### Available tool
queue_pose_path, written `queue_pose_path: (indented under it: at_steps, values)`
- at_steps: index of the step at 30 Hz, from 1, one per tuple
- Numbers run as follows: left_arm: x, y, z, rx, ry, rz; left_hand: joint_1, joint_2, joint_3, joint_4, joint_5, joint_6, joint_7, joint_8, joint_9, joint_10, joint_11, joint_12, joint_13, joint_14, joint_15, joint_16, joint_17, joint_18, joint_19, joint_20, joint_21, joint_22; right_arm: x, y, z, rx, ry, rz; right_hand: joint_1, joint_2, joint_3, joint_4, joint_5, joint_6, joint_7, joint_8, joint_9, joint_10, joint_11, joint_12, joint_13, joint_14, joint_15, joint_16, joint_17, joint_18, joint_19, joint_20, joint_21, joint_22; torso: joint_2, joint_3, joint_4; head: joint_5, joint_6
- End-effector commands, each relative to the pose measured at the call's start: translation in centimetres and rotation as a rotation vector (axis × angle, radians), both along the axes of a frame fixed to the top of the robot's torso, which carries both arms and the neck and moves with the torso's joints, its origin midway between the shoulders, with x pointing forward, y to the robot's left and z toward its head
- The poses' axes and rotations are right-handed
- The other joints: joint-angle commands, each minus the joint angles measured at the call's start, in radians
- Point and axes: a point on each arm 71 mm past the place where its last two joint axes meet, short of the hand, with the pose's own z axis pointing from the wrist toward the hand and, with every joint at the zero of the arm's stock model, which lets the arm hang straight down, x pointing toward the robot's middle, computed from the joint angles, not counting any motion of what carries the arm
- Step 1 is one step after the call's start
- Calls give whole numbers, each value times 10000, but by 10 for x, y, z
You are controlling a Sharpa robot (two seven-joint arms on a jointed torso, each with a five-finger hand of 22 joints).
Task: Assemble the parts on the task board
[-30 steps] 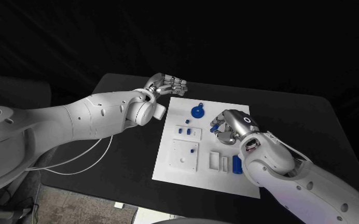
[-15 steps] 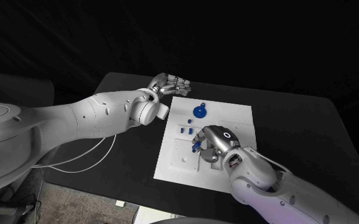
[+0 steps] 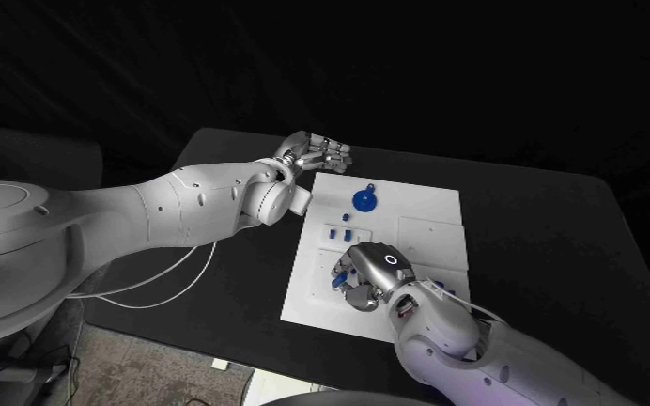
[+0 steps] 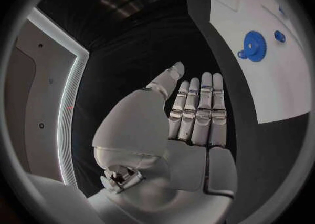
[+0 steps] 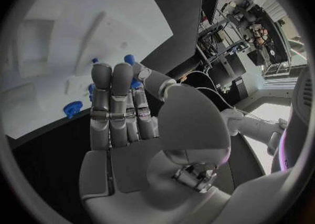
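Judging by looks, the parts are light, stiff plastic, best pinched at the sides. A small blue part is held: right hand closed, left hand flat.

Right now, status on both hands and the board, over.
Left hand empty, fingers together, off the task board's far-left corner. Right hand low over the board's near part; it holds a small blue part. Blue gear untouched.

The task board is plain white on a black surface. The gear and the small parts are blue (one deep shade). Both silver hands, left hand and right hand, end white arms.
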Motion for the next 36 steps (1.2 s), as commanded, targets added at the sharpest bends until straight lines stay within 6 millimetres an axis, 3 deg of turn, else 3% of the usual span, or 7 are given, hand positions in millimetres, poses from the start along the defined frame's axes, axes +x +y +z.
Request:
queue_pose_path:
  at_steps: [1,6,25,36]
  values:
    - [0,-3,0,-144,-19,-145,51,86,-46,-21,-13,-21,-3,33,7,-35,-15,-20,-3,-73,-12,-61,0,115,36,19,42,9,-3,3,-4,-93,-210,249,-83,48,24,-59,18,71,-22,48,11,478,-419,27,17,0,-83,-6,8,201,172,-76,-67,8,2,2,14,22,-41]
    - [0,-3,0,-146,-10,-151,51,86,-46,-21,-13,-21,-3,33,7,-35,-15,-20,-3,-73,-12,-61,0,115,36,19,42,9,-5,5,-11,-246,-171,299,-98,57,35,-79,19,73,-22,47,10,482,-419,27,17,1,-83,-2,16,200,189,-75,-90,49,2,-13,4,24,-50]
    - [-1,-3,0,-150,8,-164,51,86,-46,-21,-13,-21,-3,33,7,-35,-15,-20,-3,-73,-12,-61,0,115,36,19,42,9,-1,5,-16,-310,-526,-225,-108,26,116,-99,18,104,-35,45,10,508,-428,26,17,11,-88,30,44,198,251,-81,-61,223,4,4,-5,32,-55]
    - [-1,-4,0,-166,22,-187,28,100,-56,-24,-10,-36,0,34,7,-49,-12,-22,-3,-80,-9,-60,0,117,26,27,32,32,0,6,-18,-522,-467,-278,-118,13,151,-78,18,109,-35,47,12,518,-429,27,17,3,-89,40,53,203,254,-83,-92,272,-1,-8,-1,34,-64]
